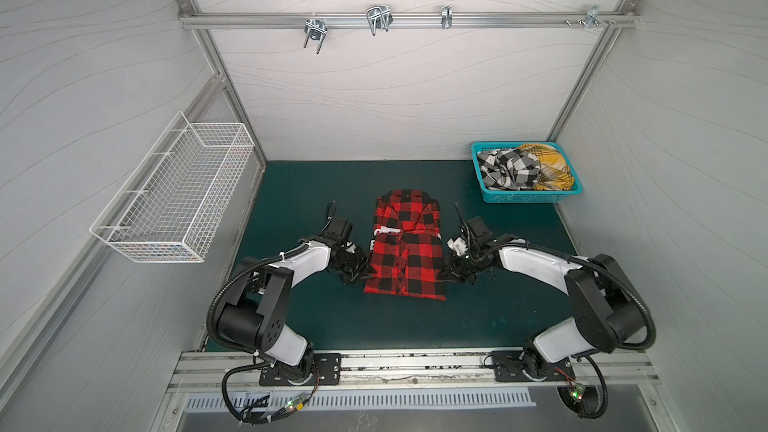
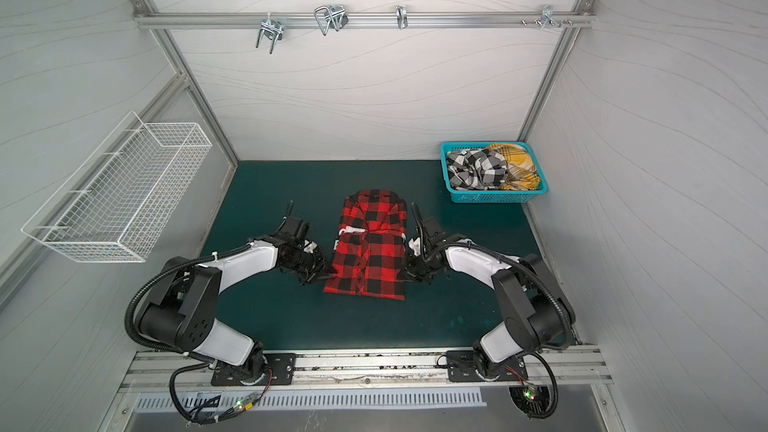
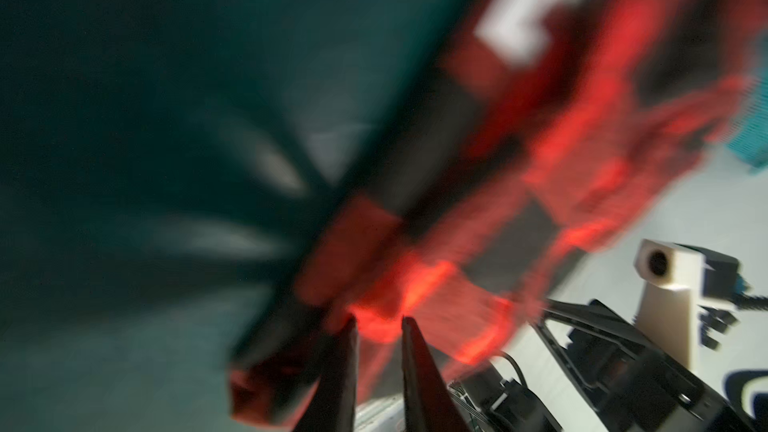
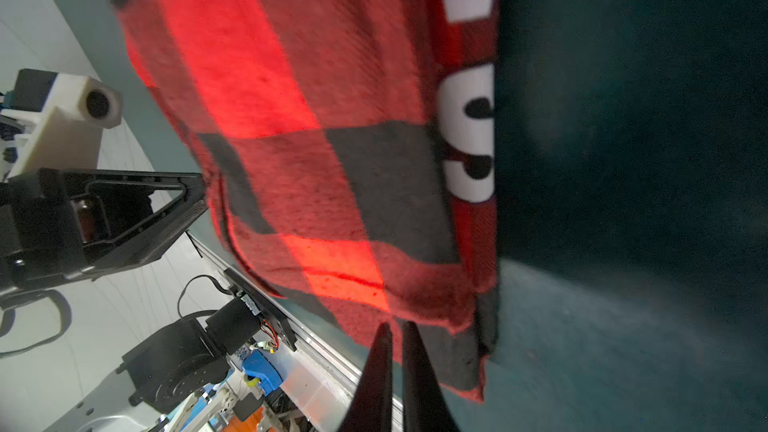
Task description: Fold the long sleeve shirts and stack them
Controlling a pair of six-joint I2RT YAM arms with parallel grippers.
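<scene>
A red-and-black plaid shirt (image 1: 405,255) (image 2: 368,255) with white letters lies folded lengthwise in the middle of the green mat (image 1: 316,184), collar toward the back wall. My left gripper (image 1: 361,278) (image 3: 379,322) is at its lower left edge, its jaws slightly apart and empty. My right gripper (image 1: 446,274) (image 4: 397,326) is at the lower right edge, nearly shut but empty. A black-and-white check shirt (image 1: 507,170) and a yellow plaid shirt (image 1: 548,168) lie crumpled in the basket.
The turquoise basket (image 1: 523,198) stands on the mat's back right corner. A white wire basket (image 1: 174,193) hangs on the left wall. Metal hooks (image 1: 378,20) hang from a rail on the back wall. The arms' base rail (image 1: 374,367) runs along the front edge.
</scene>
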